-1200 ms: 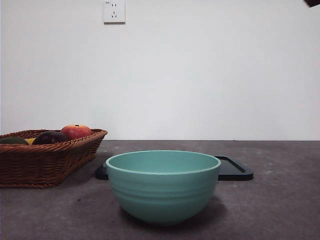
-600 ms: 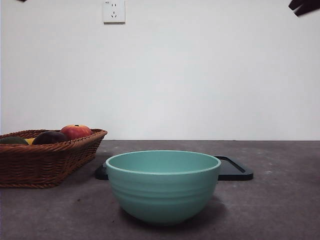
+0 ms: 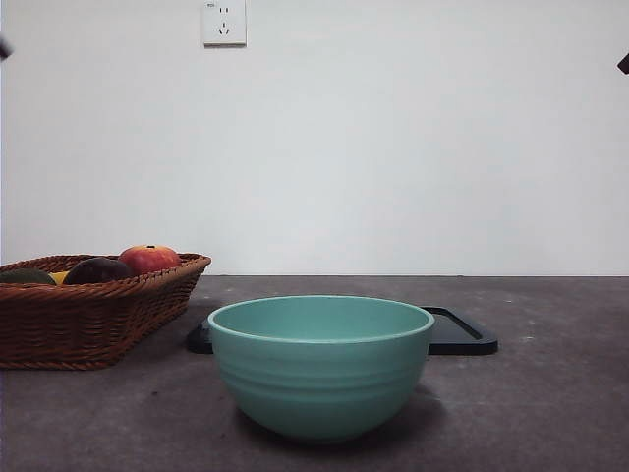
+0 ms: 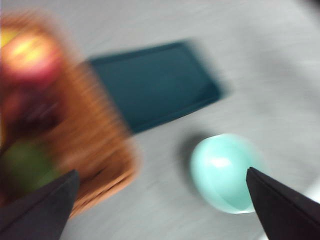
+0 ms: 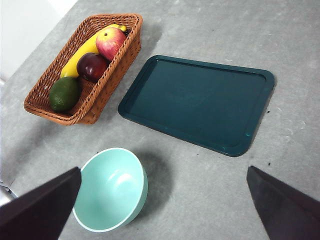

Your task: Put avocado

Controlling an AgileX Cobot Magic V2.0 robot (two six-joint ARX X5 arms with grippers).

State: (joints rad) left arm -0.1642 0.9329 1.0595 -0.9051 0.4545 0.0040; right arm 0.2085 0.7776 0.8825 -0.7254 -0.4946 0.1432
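The avocado (image 5: pixel 64 93) is dark green and lies at one end of a wicker basket (image 5: pixel 131 52), beside a dark purple fruit. The front view shows only its top (image 3: pixel 24 276) over the basket's rim at the far left. It is a green blur (image 4: pixel 25 165) in the motion-smeared left wrist view. My left gripper (image 4: pixel 161 172) hangs open high above the table, between the basket and a mint bowl. My right gripper (image 5: pixel 164 170) is also open and high, with nothing between its jaws. Neither touches any object.
The basket also holds a red-orange fruit (image 5: pixel 111 42) and a banana (image 5: pixel 85 50). A mint green bowl (image 3: pixel 321 374) stands at the front centre, with a dark teal tray (image 5: pixel 200 105) lying flat behind it. Small dark arm tips show at both side edges of the front view.
The dark arm tip at the top right has slid down the right edge of the front view. Another tip now shows at the left edge. The objects have not moved.
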